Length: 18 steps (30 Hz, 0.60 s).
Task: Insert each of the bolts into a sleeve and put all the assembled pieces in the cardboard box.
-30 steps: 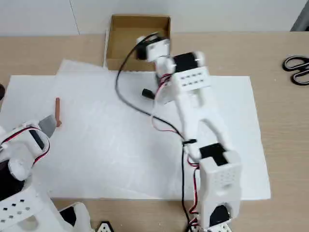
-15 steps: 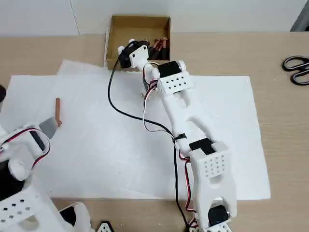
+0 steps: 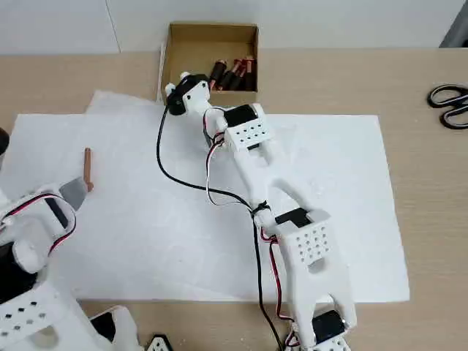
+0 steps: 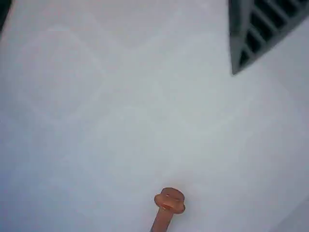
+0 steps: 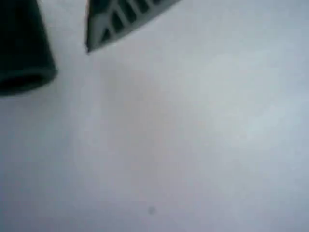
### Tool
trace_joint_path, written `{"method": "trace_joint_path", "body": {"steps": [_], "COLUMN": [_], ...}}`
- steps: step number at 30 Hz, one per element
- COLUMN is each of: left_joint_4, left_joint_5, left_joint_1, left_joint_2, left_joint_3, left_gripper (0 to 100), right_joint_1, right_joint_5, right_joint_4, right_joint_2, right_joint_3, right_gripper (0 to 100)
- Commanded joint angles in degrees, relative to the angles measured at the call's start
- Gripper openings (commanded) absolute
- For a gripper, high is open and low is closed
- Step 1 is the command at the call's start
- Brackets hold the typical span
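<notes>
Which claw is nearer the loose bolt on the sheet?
Left. The left claw sits just beside the bolt; the right claw is far across the sheet, by the box.

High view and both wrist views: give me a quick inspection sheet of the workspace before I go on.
Surface: white sheet on a wooden table.
Job's things: one bolt lies loose on the sheet; assembled pieces lie in the cardboard box.
Clutter: scissors at the table's edge.
Grippers: left gripper beside the bolt; right gripper over the sheet, near the box.
Cables: black cable loops over the sheet from the right arm.
Surroundings: white wall behind the table.
</notes>
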State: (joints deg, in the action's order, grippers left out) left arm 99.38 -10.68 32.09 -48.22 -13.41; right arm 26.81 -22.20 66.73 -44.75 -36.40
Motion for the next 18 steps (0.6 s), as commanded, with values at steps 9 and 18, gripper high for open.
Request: {"method": "trace_joint_path", "body": {"steps": [9, 18], "left_joint_4": [0.62, 0.62], "left_joint_5": [0.0, 0.0], "left_joint_1": [0.09, 0.0], "left_joint_2": [-0.62, -0.62], "left_joint_3": [1.98, 1.98], "left_gripper": [30, 30], "right_joint_1": [-1.27, -6.11], "right_joint_5": [-0.09, 4.13], "right_joint_4": [-0.22, 8.22], "right_joint_2": [-4.26, 4.09], "right_joint_3": [-2.55, -2.64], "right_gripper": [1.9, 0.4]}}
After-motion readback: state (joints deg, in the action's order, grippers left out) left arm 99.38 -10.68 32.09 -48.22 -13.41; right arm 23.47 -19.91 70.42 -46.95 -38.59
